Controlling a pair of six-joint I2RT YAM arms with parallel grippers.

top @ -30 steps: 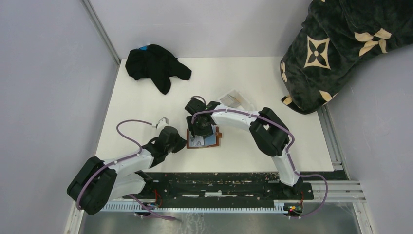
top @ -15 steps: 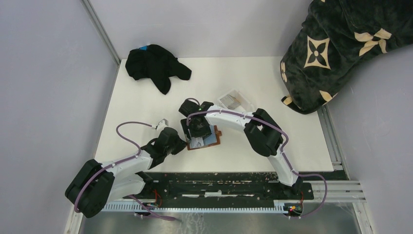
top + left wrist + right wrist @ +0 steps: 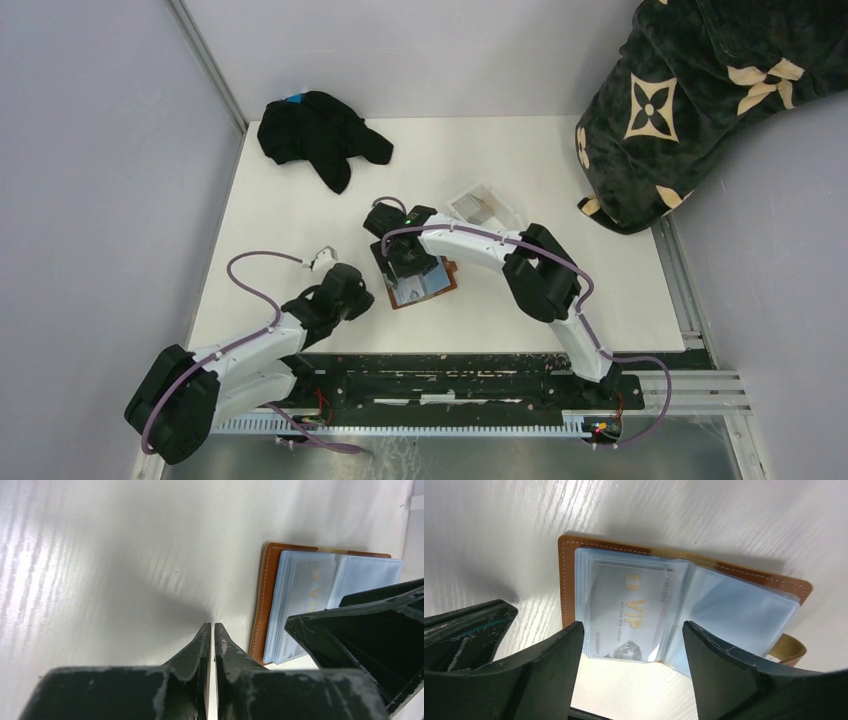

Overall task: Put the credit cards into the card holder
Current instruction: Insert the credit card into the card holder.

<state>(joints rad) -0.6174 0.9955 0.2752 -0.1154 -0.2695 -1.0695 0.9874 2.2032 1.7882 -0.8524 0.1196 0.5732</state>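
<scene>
Top external: grey-walled white table point(image 3: 300, 200) holds card holder point(image 3: 428, 289).

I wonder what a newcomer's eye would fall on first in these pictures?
The open brown wallet at mid-table, a grey card marked VIP in its clear sleeve, with the right hand wide open over it and the left hand shut beside it. Next, the dark flower-patterned blanket at the far right corner and the black cloth at the far left.

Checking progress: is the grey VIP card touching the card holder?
Touching. Right wrist view shows the card flat inside a clear sleeve of the card holder.
</scene>
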